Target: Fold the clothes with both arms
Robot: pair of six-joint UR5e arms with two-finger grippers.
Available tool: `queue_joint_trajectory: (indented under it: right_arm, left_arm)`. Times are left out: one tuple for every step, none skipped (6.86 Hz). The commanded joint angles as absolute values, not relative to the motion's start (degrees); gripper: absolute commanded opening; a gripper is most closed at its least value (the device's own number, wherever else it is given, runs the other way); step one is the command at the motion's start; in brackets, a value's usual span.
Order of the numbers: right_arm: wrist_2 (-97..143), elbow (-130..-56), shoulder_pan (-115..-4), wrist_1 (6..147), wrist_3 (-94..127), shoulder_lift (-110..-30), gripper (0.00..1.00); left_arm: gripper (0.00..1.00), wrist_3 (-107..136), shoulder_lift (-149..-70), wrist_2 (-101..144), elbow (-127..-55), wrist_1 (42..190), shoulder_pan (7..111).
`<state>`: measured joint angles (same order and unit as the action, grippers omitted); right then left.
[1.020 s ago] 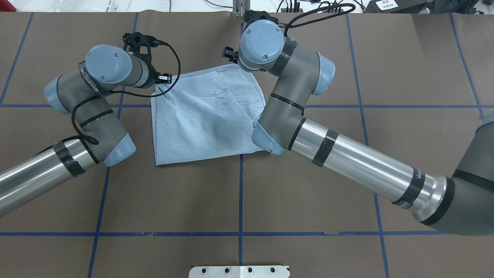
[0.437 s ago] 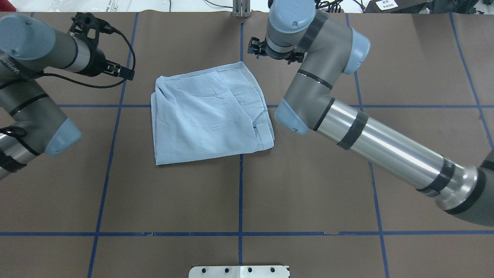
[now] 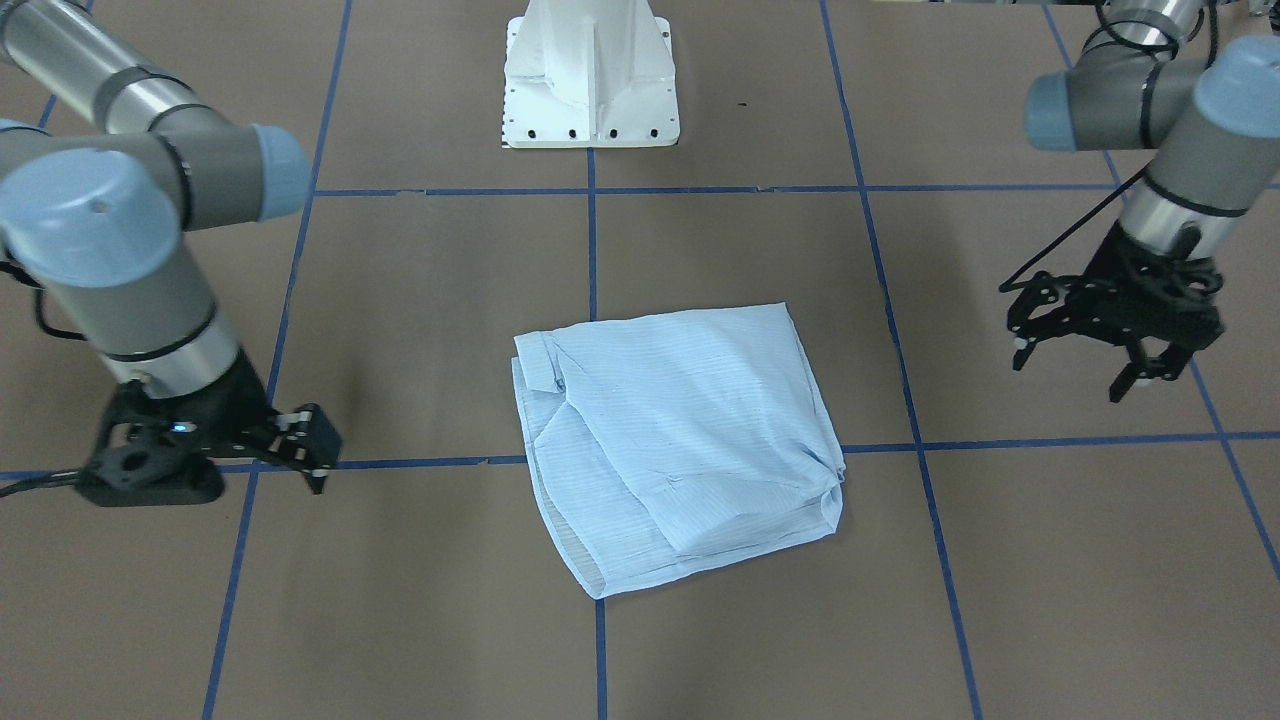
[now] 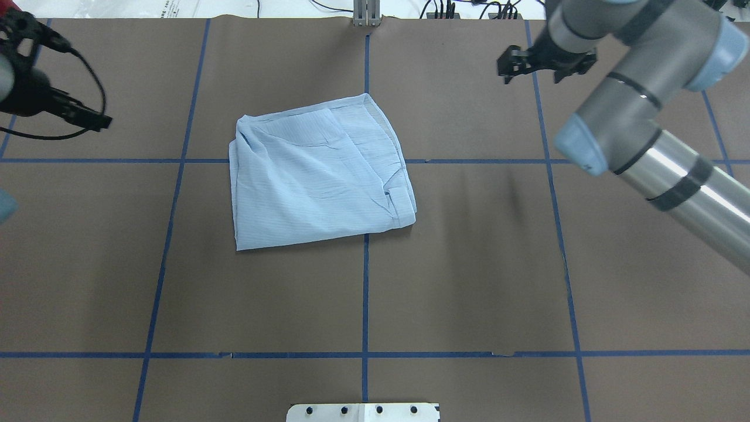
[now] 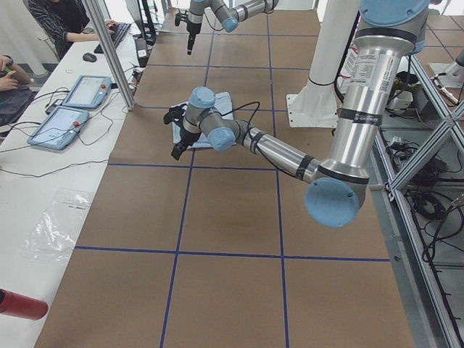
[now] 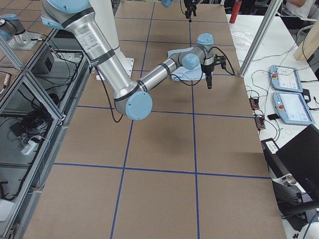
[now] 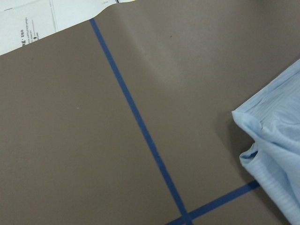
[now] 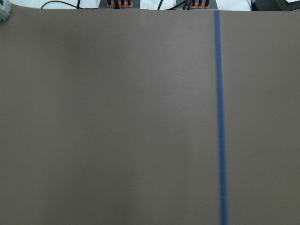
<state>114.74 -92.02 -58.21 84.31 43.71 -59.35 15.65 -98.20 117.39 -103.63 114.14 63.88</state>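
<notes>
The light blue striped shirt (image 4: 316,176) lies folded into a rough square at the table's middle, collar end toward the right arm's side; it also shows in the front view (image 3: 680,440) and at the edge of the left wrist view (image 7: 281,154). My left gripper (image 3: 1070,370) hangs open and empty, well off the shirt's left side, at the frame edge in the overhead view (image 4: 88,117). My right gripper (image 4: 536,67) is open and empty, far to the shirt's right near the table's back edge, and shows in the front view (image 3: 310,450).
The brown table cover (image 4: 469,264) carries a grid of blue tape lines. The white pedestal base (image 3: 590,80) stands at the robot's side. Cables and plugs (image 4: 469,9) lie beyond the table's far edge. Tablets (image 5: 72,105) and operators sit at a side bench.
Both grippers have let go of the shirt's far corners and swung outward, the left far left, the right far right. The shirt stays folded where it lay.
</notes>
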Motion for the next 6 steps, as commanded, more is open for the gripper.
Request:
queue_joint_trajectory:
  right_arm:
    - [120.30,-100.17,-68.42,89.36,21.46,-72.89,1.00]
    - [124.06,-101.50,-73.34,89.73,13.09,-78.34,1.00]
    - [127.76,-103.25,-78.61,89.74,5.70,-84.05,1.00]
    - [129.53,-104.75,-83.36,89.74,2.06,-89.51,1.00]
    - [129.64,-106.68,-86.54,89.65,-0.33,-96.09,1.00]
    - [129.46,-107.31,-88.05,89.30,-3.31,-102.16,1.00]
  left_arm:
    - [1.00,-4.39,-89.60,123.72,-105.30,112.07,76.58]
    - [1.00,-9.62,-87.47,124.62,-105.21,109.54,82.12]
    - [1.00,-14.71,-84.06,124.63,-105.21,109.34,85.31]
    - [1.00,-15.55,-81.67,124.98,-104.86,109.25,87.95]
    - [1.00,-15.56,-78.61,125.68,-103.55,109.25,88.24]
    - [1.00,-15.47,-75.62,125.86,-101.97,109.77,90.94]
